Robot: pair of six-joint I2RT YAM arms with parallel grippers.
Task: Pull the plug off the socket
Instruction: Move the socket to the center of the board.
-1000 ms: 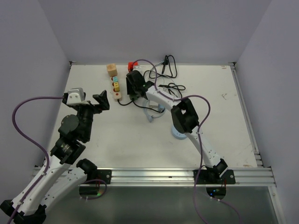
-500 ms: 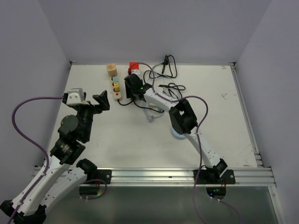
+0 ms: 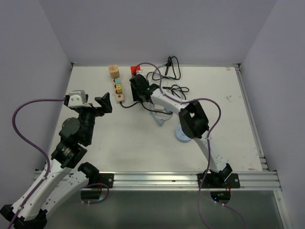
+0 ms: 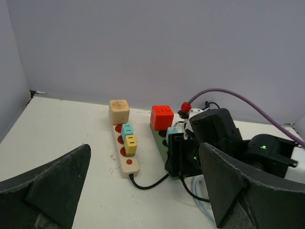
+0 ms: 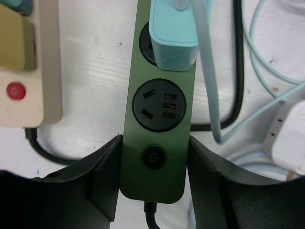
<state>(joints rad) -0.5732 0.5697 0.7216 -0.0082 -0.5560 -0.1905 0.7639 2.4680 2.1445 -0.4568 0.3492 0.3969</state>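
A green power strip [image 5: 159,119] lies on the white table with a light blue plug [image 5: 174,36] seated in one socket; the socket below it is bare, above a power button. My right gripper [image 5: 155,176] is shut on the strip's near end, its fingers [image 5: 102,181] pressed against both sides. From above, the right gripper [image 3: 138,89] covers most of the strip. In the left wrist view the light blue plug [image 4: 175,130] sits behind the right gripper, and a red plug [image 4: 161,117] is farther along the strip. My left gripper [image 3: 102,104] hangs open to the left, holding nothing.
A beige power strip [image 3: 117,88] lies left of the green one, carrying a wooden cube [image 3: 113,71] and turquoise and yellow plugs. Black cables [image 3: 171,67] tangle at the back. A pale blue cable [image 3: 159,114], a white adapter [image 5: 290,138] and a blue disc [image 3: 181,135] lie near the right arm.
The right arm's elbow has swung to the right while its gripper stayed at the green strip, shifting only slightly. The left arm has not moved.
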